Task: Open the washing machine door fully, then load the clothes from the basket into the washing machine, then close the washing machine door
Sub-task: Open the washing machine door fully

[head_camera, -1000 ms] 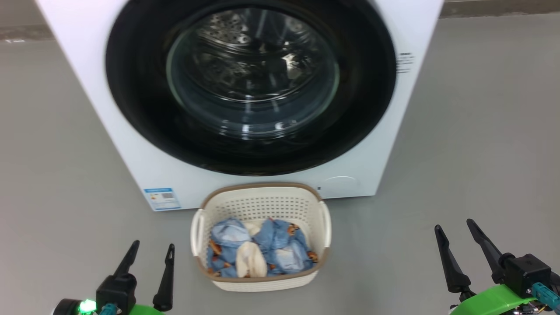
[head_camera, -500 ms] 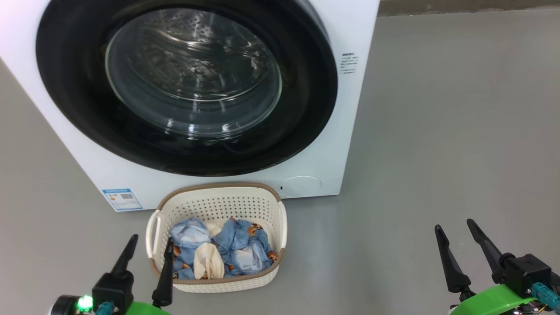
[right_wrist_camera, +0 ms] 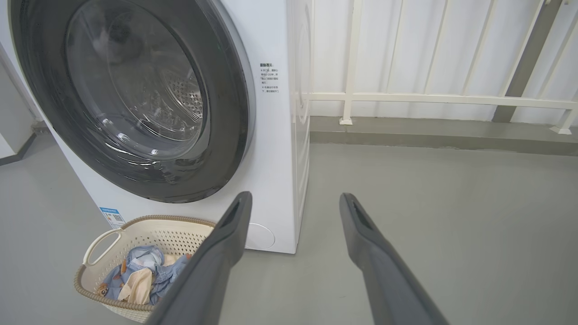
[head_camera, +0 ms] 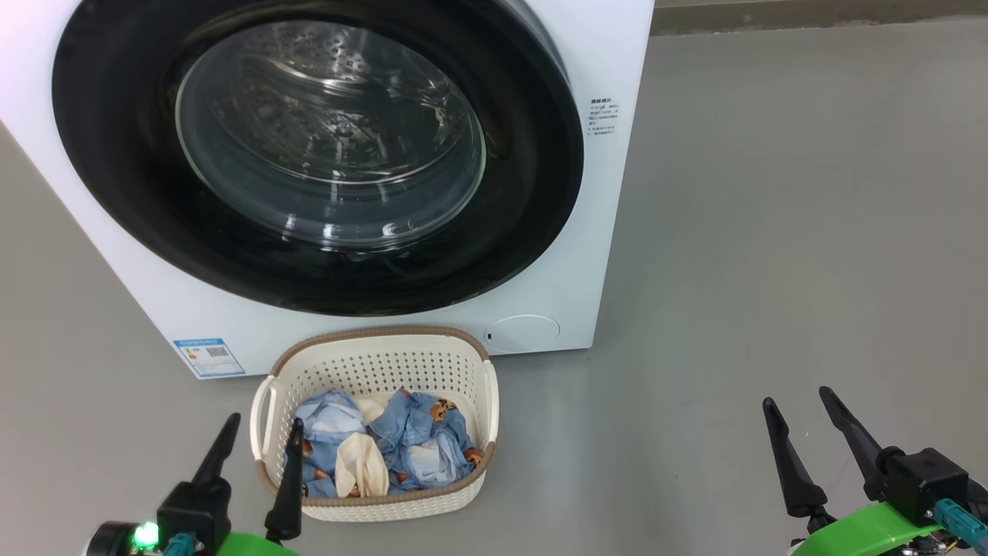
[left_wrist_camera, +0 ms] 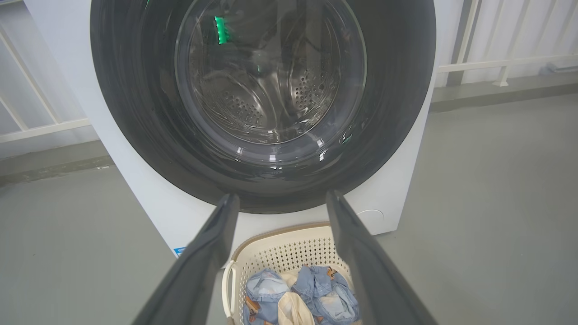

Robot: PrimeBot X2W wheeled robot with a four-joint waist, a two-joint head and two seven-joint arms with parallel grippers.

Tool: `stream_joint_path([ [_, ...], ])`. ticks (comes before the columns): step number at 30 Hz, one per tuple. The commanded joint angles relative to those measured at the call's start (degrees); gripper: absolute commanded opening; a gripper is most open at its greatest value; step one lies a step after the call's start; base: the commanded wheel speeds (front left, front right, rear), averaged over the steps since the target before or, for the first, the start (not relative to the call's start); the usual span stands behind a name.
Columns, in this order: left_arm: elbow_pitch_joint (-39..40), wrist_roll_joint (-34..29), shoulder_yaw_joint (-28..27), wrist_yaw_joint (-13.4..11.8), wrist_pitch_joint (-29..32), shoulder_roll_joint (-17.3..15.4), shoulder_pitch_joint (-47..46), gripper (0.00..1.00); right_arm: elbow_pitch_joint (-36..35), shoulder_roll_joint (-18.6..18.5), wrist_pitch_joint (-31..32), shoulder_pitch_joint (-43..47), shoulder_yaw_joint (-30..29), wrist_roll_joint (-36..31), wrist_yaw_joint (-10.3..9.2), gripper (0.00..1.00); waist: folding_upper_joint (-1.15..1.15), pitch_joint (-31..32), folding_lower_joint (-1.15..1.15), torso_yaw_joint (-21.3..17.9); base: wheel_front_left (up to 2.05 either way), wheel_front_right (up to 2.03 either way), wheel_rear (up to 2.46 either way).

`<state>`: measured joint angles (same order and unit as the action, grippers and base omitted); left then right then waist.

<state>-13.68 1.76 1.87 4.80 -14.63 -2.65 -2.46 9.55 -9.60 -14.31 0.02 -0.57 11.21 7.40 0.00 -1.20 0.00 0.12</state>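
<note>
Washing machine [head_camera: 617,232]: white front-loader, upright. Washing machine door [head_camera: 328,135] slightly ajar, standing out from the front. It has a glossy black rim and a clear glass bowl, with the steel drum [left_wrist_camera: 311,90] visible behind. Blue label sticker [head_camera: 208,357] at 7 o'clock of the door, round cover [head_camera: 525,333] at 5. Basket [head_camera: 378,333] at 6 o'clock, just in front of the machine, upright: cream, perforated, brown rim. Clothes [head_camera: 421,452] crumpled inside: light blue bear-print plus one cream piece.

washing machine [head_camera: 610,46] top cut off; label sticker [head_camera: 209,357] txt too small
</note>
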Motion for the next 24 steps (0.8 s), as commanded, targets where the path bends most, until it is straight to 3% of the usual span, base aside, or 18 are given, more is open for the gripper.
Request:
stream_joint_path([
  [1,1.5,0.4,-2.0,0.0,-0.4,-0.4,-1.2,1.0,-1.6,-0.7,-0.7,-1.5,1.5,0.3,0.09,1.0,0.0,0.1,0.0,0.0,0.0,0.0,0.0],
  [19,1.7,0.8,-2.7,0.4,-0.4,-0.3,-0.1,1.0,-3.7,0.2,-0.7,-0.2,0.9,0.2,0.09,1.0,0.0,0.8,0.0,-0.1,0.0,0.0,0.0],
  [20,1.7,0.8,-2.7,0.5,-0.4,-0.2,0.0,1.0,-3.8,0.2,-0.7,-0.2,0.9,0.2,0.09,0.77,0.0,0.9,0.0,-0.1,0.0,0.0,0.0],
  [21,1.7,0.8,-2.8,0.5,-0.4,-0.2,0.0,1.0,-4.0,0.3,-0.7,-0.1,0.8,0.3,0.09,0.45,0.0,0.9,0.0,-0.1,0.0,0.0,0.0],
  [22,1.7,0.9,-2.8,0.6,-0.4,-0.2,0.0,1.0,-4.1,0.4,-0.7,-0.1,0.8,0.4,0.09,0.24,0.0,0.9,0.0,-0.1,0.0,0.0,0.0],
  [24,1.7,1.1,-2.8,0.6,-0.4,-0.2,0.0,1.0,-4.3,0.4,-0.7,-0.1,0.5,0.6,0.09,0.01,0.0,0.9,0.0,-0.1,0.0,0.0,0.0],
])
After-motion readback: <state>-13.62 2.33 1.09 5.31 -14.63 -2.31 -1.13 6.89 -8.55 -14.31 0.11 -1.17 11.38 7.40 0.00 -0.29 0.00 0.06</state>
